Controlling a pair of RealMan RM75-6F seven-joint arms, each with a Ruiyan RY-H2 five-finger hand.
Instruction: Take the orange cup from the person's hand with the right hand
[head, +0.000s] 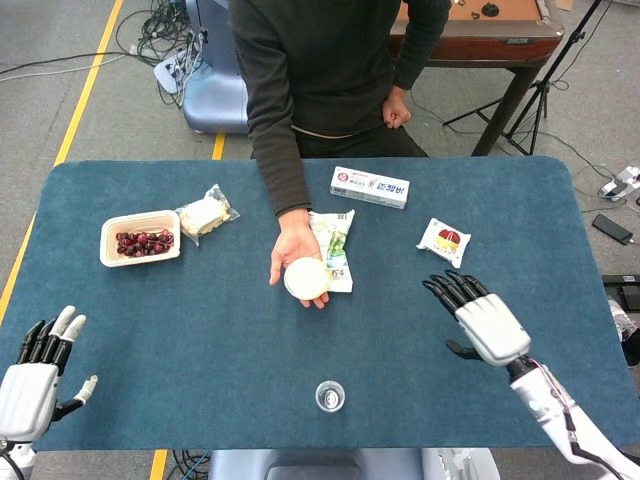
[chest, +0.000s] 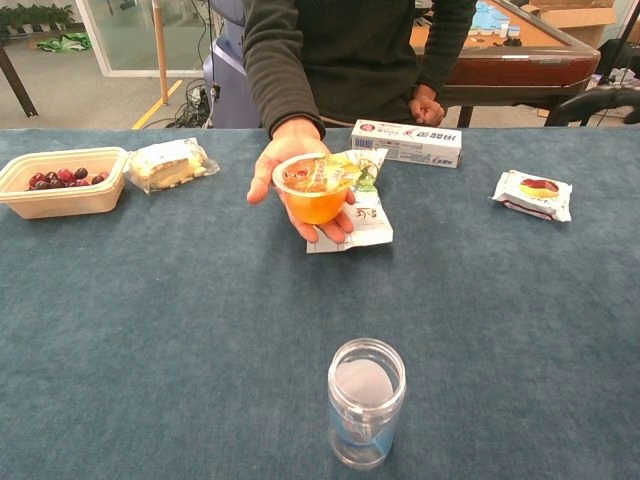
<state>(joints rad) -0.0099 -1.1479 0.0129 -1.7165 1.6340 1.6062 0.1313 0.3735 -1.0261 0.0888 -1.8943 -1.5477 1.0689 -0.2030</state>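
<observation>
At mid-table the cup (head: 306, 278) sits loose on the person's palm (head: 287, 252), so the right hand (head: 480, 318), fingers spread and empty, could knock it off if it closes askew.

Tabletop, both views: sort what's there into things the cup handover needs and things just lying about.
Needed for the job:
orange cup
person's hand, palm up under the cup
right hand, fingers spread, apart from the cup

Just lying about:
tray of cherries
wrapped cake
toothpaste box
red-and-white snack packet
green-printed packet
clear jar
left hand, idle
</observation>
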